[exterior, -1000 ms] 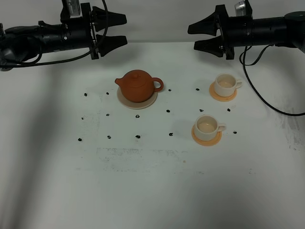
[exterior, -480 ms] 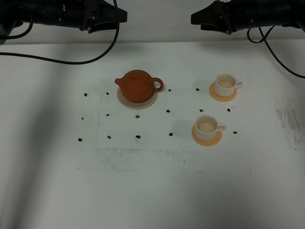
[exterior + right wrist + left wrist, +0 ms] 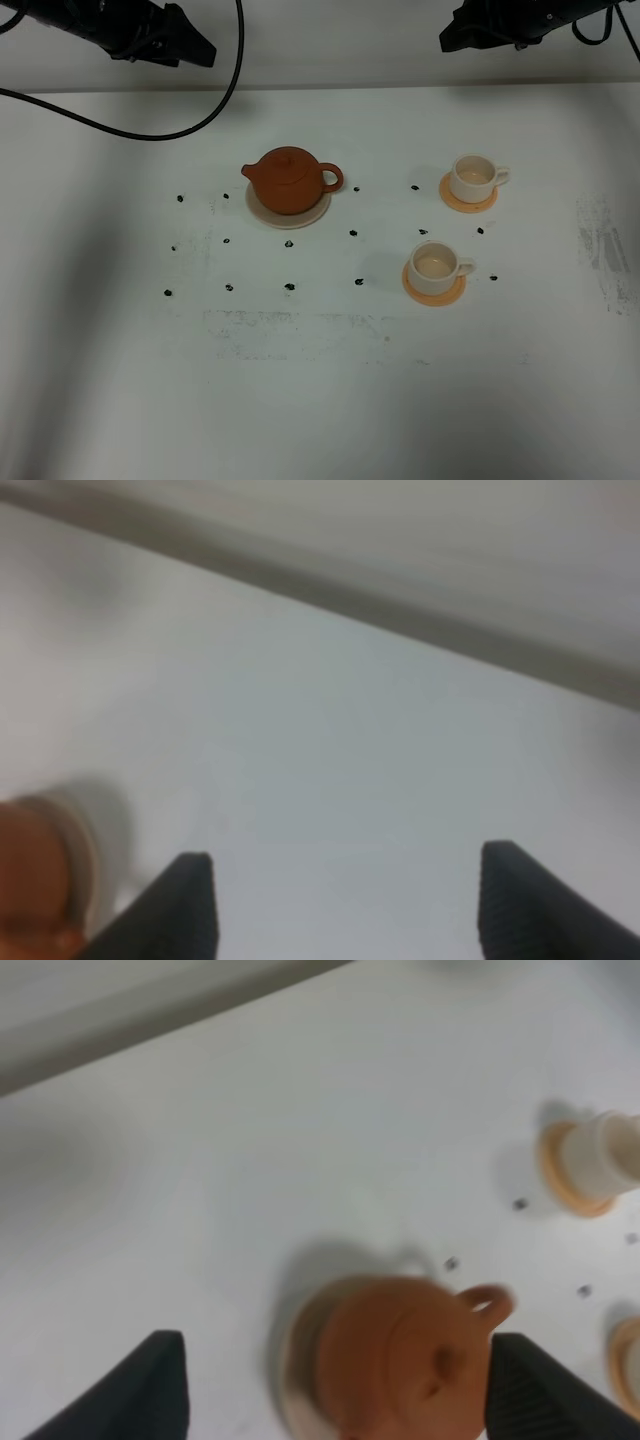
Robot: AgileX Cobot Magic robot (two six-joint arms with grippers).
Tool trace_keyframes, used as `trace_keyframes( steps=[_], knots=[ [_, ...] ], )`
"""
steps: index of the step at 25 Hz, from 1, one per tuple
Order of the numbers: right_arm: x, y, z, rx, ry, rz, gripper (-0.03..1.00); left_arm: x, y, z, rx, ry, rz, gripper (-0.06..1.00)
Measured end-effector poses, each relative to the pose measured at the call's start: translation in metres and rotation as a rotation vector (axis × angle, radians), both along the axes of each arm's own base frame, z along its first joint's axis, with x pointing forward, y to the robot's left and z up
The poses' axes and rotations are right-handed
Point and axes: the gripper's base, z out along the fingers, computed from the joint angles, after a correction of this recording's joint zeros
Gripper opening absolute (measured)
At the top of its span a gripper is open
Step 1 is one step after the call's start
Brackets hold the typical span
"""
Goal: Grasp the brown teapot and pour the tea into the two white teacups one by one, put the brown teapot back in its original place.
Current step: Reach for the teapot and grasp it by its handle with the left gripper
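The white bench [image 3: 320, 400] fills the frame. My left jaws hang released at the upper left and my right jaws at the upper right, both grasping nothing. The brown teapot [image 3: 290, 180] sits upright on its cream saucer [image 3: 290, 222], left of centre. Right of centre, the upper white teacup [image 3: 472, 176] and the lower white teacup [image 3: 437, 265] each stand on an orange coaster [image 3: 468, 206].

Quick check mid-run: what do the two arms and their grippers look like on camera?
Both arms are black all over. The left gripper and right gripper are black too. Each has two broad fingers that taper toward the tips, plain and matte in the blurred wrist views. A thin black cable loops loosely beside the left arm. No labels or markings are legible.
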Motion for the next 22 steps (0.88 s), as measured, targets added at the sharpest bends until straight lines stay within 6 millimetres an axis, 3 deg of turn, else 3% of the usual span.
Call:
trace_keyframes(
  steps=[5,14,19,22],
  knots=[
    [-0.017,-0.002,0.029,-0.052,-0.029,-0.012,0.57,-0.023,0.008,0.010,0.094,-0.018,0.056,0.60],
    [-0.054,-0.010,0.071,-0.120,-0.020,0.000,0.56,-0.085,0.019,0.062,0.180,-0.240,0.161,0.60],
    [-0.091,-0.011,0.113,-0.194,-0.087,0.004,0.54,-0.117,0.014,0.098,0.188,-0.379,0.192,0.60],
    [-0.127,-0.012,0.141,-0.219,-0.149,0.003,0.54,-0.133,0.005,0.115,0.194,-0.427,0.165,0.60]
  ],
)
